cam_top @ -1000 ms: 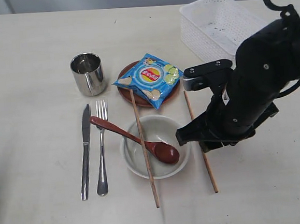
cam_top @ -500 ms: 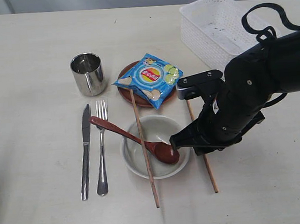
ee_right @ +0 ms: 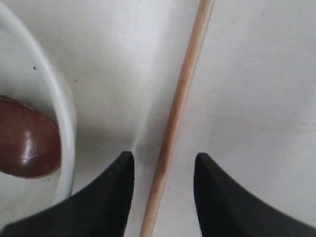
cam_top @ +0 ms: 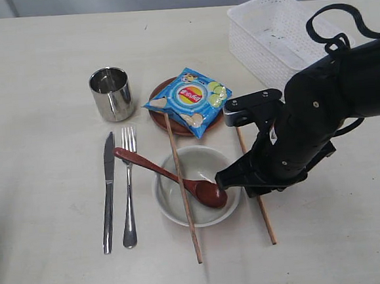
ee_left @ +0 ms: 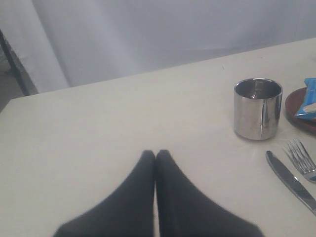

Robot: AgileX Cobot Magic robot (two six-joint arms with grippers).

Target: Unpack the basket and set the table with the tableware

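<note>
My right gripper (ee_right: 164, 155) is open just above the table (cam_top: 39, 62), its jaws on either side of a brown chopstick (ee_right: 180, 94) that lies flat, touching neither finger. That chopstick (cam_top: 267, 218) lies right of the pale bowl (cam_top: 176, 212). A second chopstick (cam_top: 183, 195) and the dark red spoon (cam_top: 152, 166) rest across the bowl. Knife (cam_top: 107, 191), fork (cam_top: 128, 193) and steel cup (cam_top: 112, 93) sit to the left. The reddish plate (cam_top: 158, 115) is behind the bowl. The white basket (cam_top: 273, 30) looks empty. My left gripper (ee_left: 155, 153) is shut, holding nothing.
A blue chip bag (cam_top: 190, 101) lies on the plate. My right arm (cam_top: 307, 126) hangs over the table between bowl and basket and hides the middle of the right chopstick. The bowl's rim (ee_right: 59, 98) is close beside one right finger.
The right arm has moved left and lower over the right chopstick, close to the bowl, then stopped. The tableware has not moved.
</note>
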